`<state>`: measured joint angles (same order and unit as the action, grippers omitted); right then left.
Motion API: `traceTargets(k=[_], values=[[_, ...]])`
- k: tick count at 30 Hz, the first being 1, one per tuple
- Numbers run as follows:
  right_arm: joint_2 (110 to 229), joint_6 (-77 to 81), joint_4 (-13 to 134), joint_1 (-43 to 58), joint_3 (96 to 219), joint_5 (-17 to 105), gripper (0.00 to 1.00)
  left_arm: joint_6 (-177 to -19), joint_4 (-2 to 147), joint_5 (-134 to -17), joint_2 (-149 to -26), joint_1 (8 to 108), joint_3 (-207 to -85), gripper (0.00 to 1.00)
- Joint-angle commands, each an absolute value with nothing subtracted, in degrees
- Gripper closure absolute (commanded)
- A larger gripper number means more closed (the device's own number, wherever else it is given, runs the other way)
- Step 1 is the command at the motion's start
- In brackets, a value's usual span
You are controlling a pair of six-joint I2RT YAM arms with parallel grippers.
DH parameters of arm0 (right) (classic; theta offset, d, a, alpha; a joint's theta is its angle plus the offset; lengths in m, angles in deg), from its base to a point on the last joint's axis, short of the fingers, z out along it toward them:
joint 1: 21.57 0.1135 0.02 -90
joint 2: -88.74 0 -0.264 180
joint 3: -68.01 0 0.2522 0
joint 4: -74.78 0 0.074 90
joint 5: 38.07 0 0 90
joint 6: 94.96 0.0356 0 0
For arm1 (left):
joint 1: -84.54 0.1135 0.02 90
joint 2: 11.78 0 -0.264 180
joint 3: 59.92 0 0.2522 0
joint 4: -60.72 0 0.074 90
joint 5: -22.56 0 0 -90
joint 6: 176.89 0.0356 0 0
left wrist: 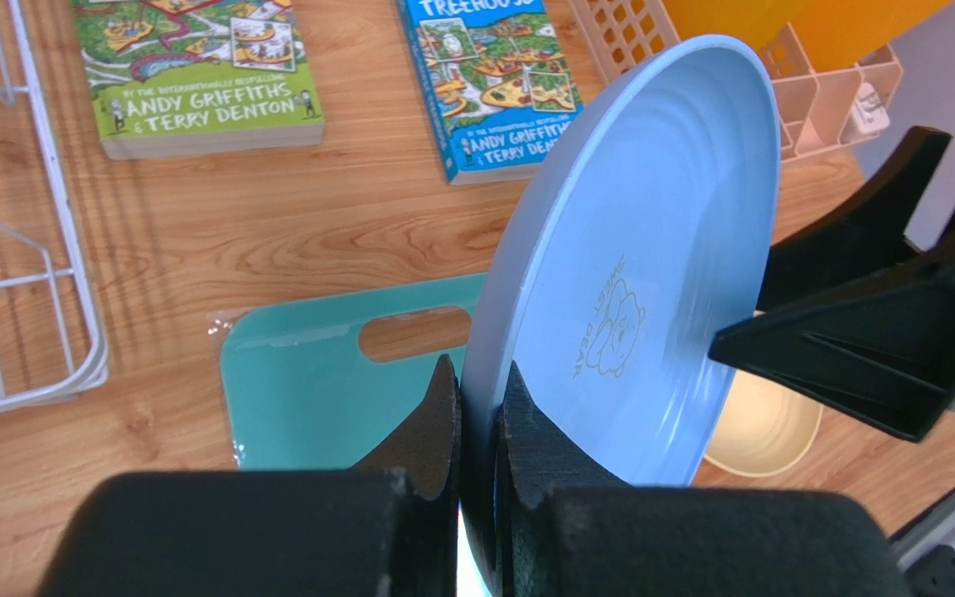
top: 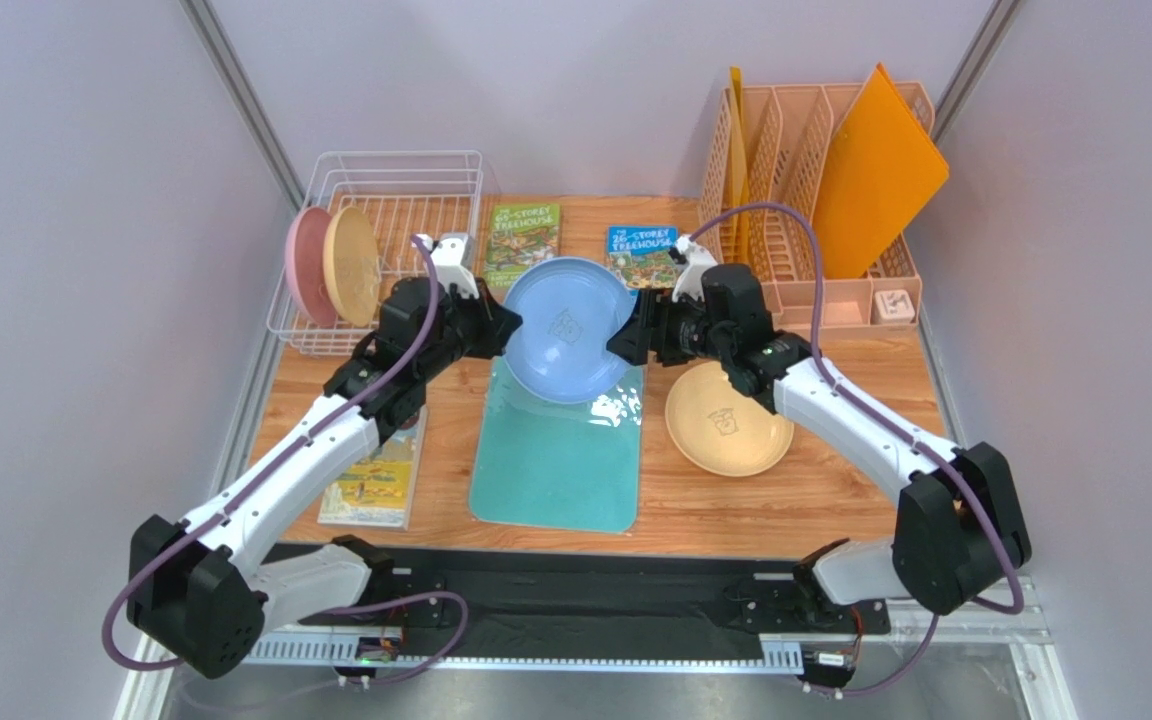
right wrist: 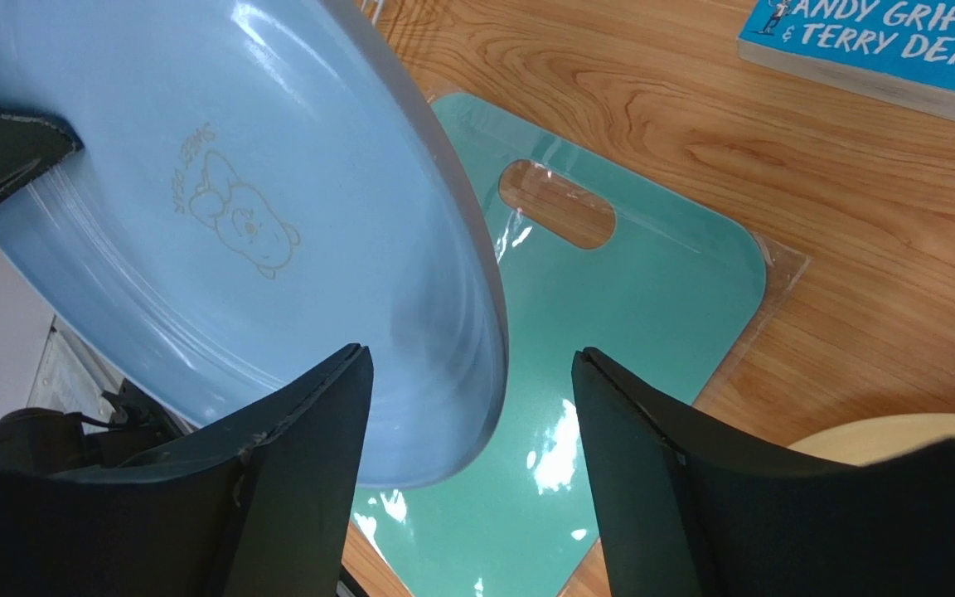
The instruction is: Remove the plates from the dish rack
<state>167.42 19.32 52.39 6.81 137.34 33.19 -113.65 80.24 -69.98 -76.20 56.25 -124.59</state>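
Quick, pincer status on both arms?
Left pincer: closed on the blue plate at its rim.
Right pincer: open, jaws either side of the same plate's edge.

We've got our left gripper (left wrist: 479,386) pinched tight and our right gripper (right wrist: 470,361) spread wide, facing each other mid-table.

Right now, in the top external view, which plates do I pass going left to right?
pink plate → upright tan plate → blue plate → flat-lying tan plate
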Motion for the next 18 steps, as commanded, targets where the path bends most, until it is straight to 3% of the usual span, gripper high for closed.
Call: traceTargets(k=[1,2,6,8,10,11,14,18], values=[[169.4,20.1,57.1,7.1,140.1,31.1,0.38,-115.2,74.8,-72.7,-75.7,55.5,-124.5,1.0],[170.0,20.2,57.1,7.0,140.1,31.0,0.42,-115.3,74.8,-73.4,-75.6,55.5,-124.3,1.0],[169.2,20.0,56.6,7.1,139.3,32.3,0.98,-115.3,74.8,-72.5,-74.7,55.5,-123.3,1.0],[167.1,19.6,55.3,7.1,138.5,36.3,1.0,-114.8,75.3,-70.4,-73.7,55.5,-122.8,0.96],[165.7,18.1,52.2,6.9,138.0,40.6,1.0,-113.8,75.8,-69.0,-72.5,55.5,-122.5,0.78],[163.8,18.0,50.9,6.4,137.8,42.4,1.0,-113.2,76.1,-67.7,-72.2,55.5,-122.5,0.63],[159.5,18.2,46.5,3.7,135.7,46.4,1.0,-110.9,77.9,-62.8,-71.1,55.5,-122.3,0.34],[153.9,20.1,38.0,-1.0,132.5,51.4,1.0,-107.3,78.3,-54.9,-69.4,55.5,-120.8,0.22]])
